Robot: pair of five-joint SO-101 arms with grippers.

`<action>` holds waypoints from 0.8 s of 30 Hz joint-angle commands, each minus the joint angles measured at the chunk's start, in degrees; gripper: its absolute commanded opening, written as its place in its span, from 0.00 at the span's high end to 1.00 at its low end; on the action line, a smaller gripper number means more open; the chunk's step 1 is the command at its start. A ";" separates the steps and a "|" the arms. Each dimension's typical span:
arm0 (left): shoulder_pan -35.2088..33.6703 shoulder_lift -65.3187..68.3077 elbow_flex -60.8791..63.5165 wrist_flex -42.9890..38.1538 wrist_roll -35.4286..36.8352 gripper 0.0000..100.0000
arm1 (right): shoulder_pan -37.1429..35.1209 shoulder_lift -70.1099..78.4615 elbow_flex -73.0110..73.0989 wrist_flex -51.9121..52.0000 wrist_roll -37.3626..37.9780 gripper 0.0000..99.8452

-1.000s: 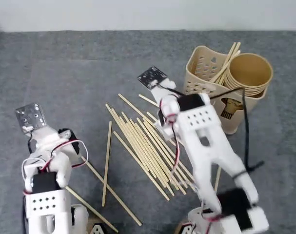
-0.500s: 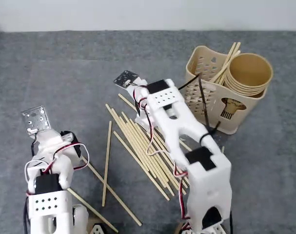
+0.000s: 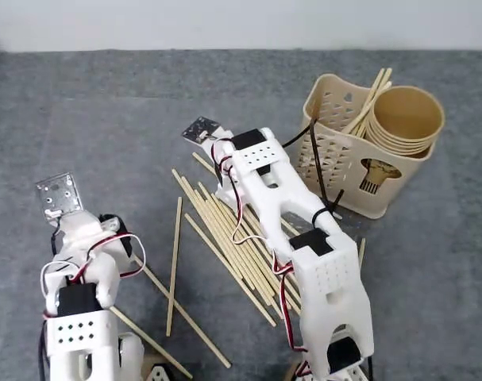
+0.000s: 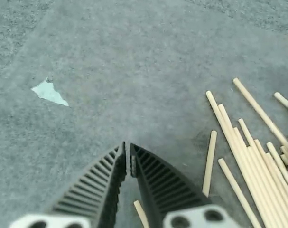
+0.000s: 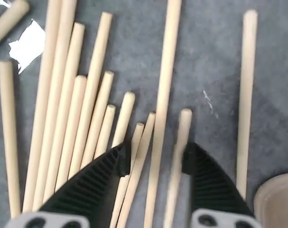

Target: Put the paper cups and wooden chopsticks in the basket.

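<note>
**Two-arm station seen from above and from both wrists.** The right gripper (image 5: 154,156) is held low over the loose wooden chopsticks (image 3: 234,238), which are spread in a slanting bundle on the grey mat (image 3: 106,119) near the middle of the table. Its jaws are parted, and several stick ends are seen between the two fingers (image 5: 103,178). Nothing is clamped, and contact with the sticks cannot be judged. The left gripper (image 4: 128,151) is poised above bare mat beside the bundle, its jaws drawn together with nothing between them. Three chopsticks are laid apart from the bundle, on the left arm's side. The basket (image 3: 336,171) is set upright towards the mat's far right. The stacked paper cups (image 3: 405,119) are seated inside it, with a few leaning chopsticks (image 3: 373,94) lodged beside them. A pale scrap (image 4: 49,91) is seen on the mat ahead of the left gripper.
</note>
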 commanded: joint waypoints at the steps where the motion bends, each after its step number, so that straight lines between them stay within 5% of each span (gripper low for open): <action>1: 0.00 -1.14 -0.48 -1.23 -0.70 0.98 | 0.92 0.92 -2.02 0.48 1.58 0.94; 24: 0.00 -1.14 -0.31 -1.23 -0.70 0.98 | 0.22 0.57 -32.09 28.44 3.96 0.99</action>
